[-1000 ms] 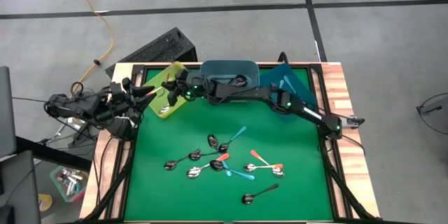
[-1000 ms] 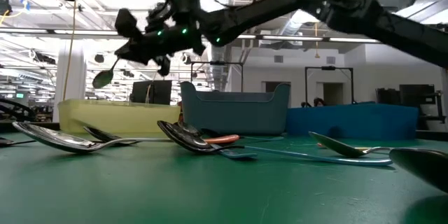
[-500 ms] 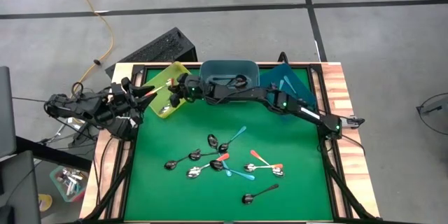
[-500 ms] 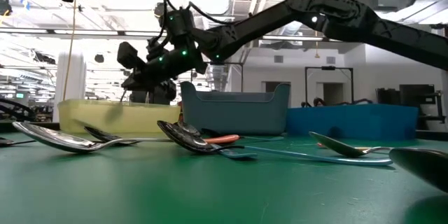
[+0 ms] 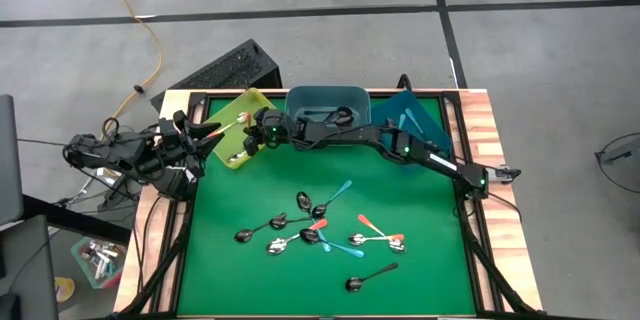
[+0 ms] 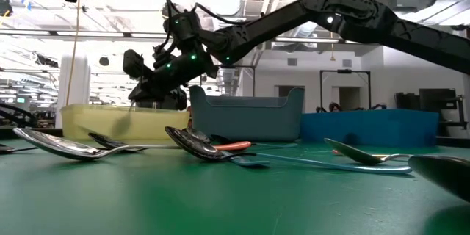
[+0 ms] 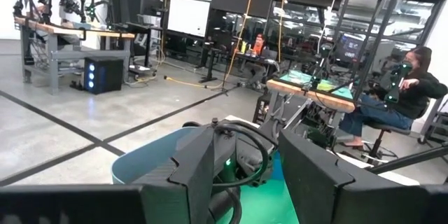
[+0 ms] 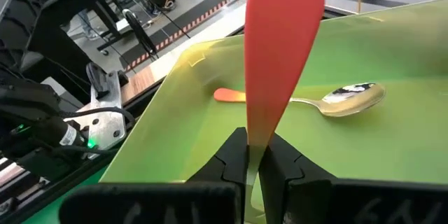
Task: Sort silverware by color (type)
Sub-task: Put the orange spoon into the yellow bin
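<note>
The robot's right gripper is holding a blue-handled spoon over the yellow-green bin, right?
Not quite. The spoon with the orange-red handle is what the right gripper holds, not a blue one; the right wrist view shows it. It is over the yellow-green plastic bin, as you said.

The rear edge of the mat (image 5: pixel 420 270) is walled by three bins: the yellow bin (image 5: pixel 233 126), the grey bin (image 5: pixel 325 103) and the blue bin (image 5: pixel 405 120). The air over the yellow bin is taken up by the right gripper (image 5: pixel 252 132), whose arm spans the grey bin. The mat's left edge is crowded by the left gripper (image 5: pixel 210 132). The middle is littered with spoons (image 5: pixel 310 222). Open mat is left along the front edge and in both front corners.
</note>
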